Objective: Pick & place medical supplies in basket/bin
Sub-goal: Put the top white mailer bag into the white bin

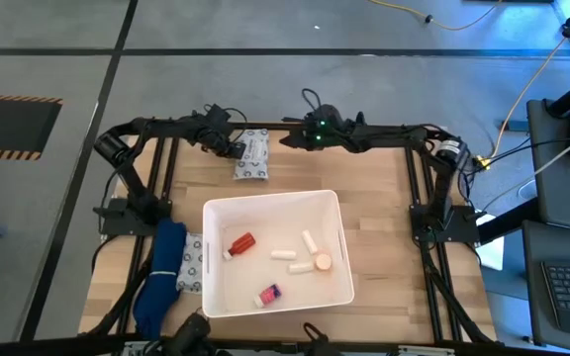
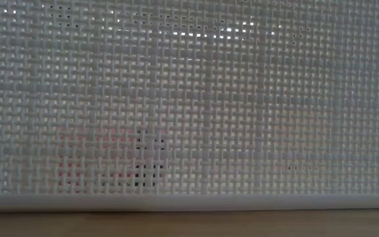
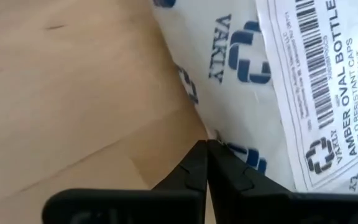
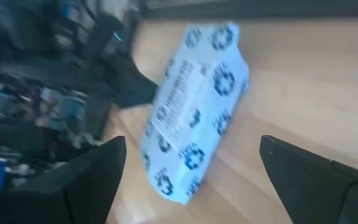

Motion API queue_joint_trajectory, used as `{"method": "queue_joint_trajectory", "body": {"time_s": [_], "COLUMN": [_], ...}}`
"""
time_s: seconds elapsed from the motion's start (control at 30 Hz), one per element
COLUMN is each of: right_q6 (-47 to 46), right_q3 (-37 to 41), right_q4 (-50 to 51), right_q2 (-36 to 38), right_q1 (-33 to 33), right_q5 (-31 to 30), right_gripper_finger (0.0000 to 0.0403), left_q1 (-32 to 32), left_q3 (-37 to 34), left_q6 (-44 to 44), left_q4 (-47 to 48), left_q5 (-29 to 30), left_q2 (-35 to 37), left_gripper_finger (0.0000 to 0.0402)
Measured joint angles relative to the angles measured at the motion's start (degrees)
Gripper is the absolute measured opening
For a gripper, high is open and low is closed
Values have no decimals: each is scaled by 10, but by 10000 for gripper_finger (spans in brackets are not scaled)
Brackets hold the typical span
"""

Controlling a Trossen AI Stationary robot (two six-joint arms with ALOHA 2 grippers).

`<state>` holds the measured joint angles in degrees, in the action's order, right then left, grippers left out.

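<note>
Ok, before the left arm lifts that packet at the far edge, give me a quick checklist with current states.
1. Left gripper shut at the packet's edge: ok.
2. Packet actually pinched between the fingers: cannot tell.
3. Right gripper open and clear of the packet: ok.
4. Bin sits mid-table with free room inside: ok.
5. Second packet left of the bin, still to collect: not ok.

tub [image 1: 339, 242] pretty much mid counter [image 1: 384, 188], small vials and tubes [image 1: 310, 240] lying inside it, one packet [image 1: 252, 155] at the far edge behind the tub, another packet [image 1: 192, 263] just left of the tub, touching it
</note>
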<state>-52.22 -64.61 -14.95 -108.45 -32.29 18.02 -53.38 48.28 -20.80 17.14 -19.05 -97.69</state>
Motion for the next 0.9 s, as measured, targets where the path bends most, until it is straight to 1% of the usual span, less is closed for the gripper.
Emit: {"method": "queue_joint_trajectory", "body": {"time_s": [0.13, 0.23, 0.57, 0.63, 0.8, 0.9], "right_q6": [14, 15, -1, 3, 3, 37], "right_q3": [-57, -88, -141, -150, -171, -173], "right_q4": [79, 113, 119, 141, 170, 168], "right_q2": [-36, -64, -131, -139, -158, -156], "right_q1": [7, 8, 19, 22, 23, 22], "right_q5": [0, -1, -4, -14, -12, -10], "right_gripper_finger": [371, 371, 371, 371, 371, 371], "left_q1": [9, 19, 48, 50, 50, 50], "left_q3": [12, 13, 13, 13, 13, 13], "left_q6": [0, -8, -6, -5, -1, 4], "left_q4": [1, 2, -10, -13, -21, -27], "left_q5": [2, 2, -1, -1, -4, -16], "left_q2": [-5, -5, -5, -5, -5, -5], "left_gripper_finger": [5, 3, 3, 2, 5, 4]}}
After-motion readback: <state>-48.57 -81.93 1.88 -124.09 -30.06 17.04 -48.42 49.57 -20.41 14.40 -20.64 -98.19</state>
